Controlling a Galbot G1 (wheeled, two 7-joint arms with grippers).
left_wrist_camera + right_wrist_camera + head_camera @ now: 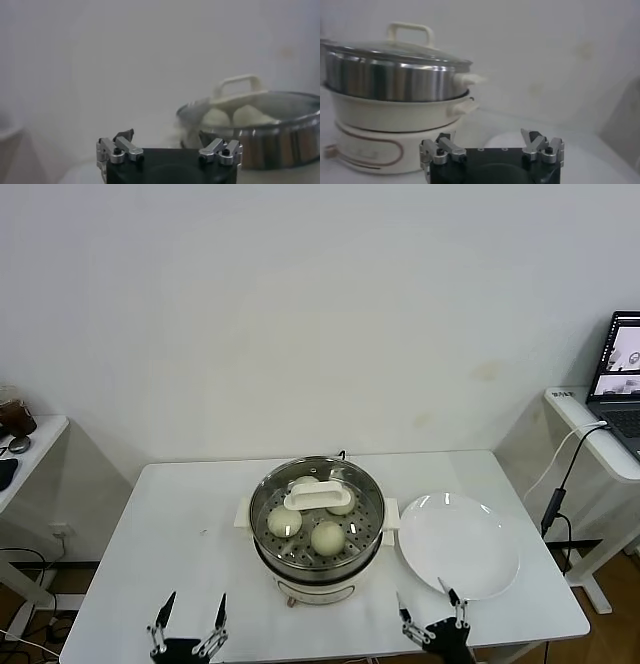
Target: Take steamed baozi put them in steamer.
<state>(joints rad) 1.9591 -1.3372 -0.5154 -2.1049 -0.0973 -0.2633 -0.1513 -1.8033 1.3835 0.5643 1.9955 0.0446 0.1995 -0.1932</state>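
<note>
The steamer [316, 564] stands mid-table, a shiny steel pot on a white base. A glass lid with a white handle [317, 496] sits on it. Through the lid I see pale baozi inside: one at front left [284, 521], one at front right [327, 537], one at the back right [342, 503], another partly hidden under the handle. My left gripper [190, 621] is open and empty at the table's front edge, left of the steamer. My right gripper [430, 612] is open and empty at the front edge, right of the steamer. The steamer also shows in the left wrist view [270, 137] and in the right wrist view [395, 100].
A flat white plate [458, 544] lies bare right of the steamer, just beyond my right gripper. A side desk with a laptop [620, 374] stands at the far right, and a cable [560, 484] hangs from it. Another desk edge [25, 446] is at the far left.
</note>
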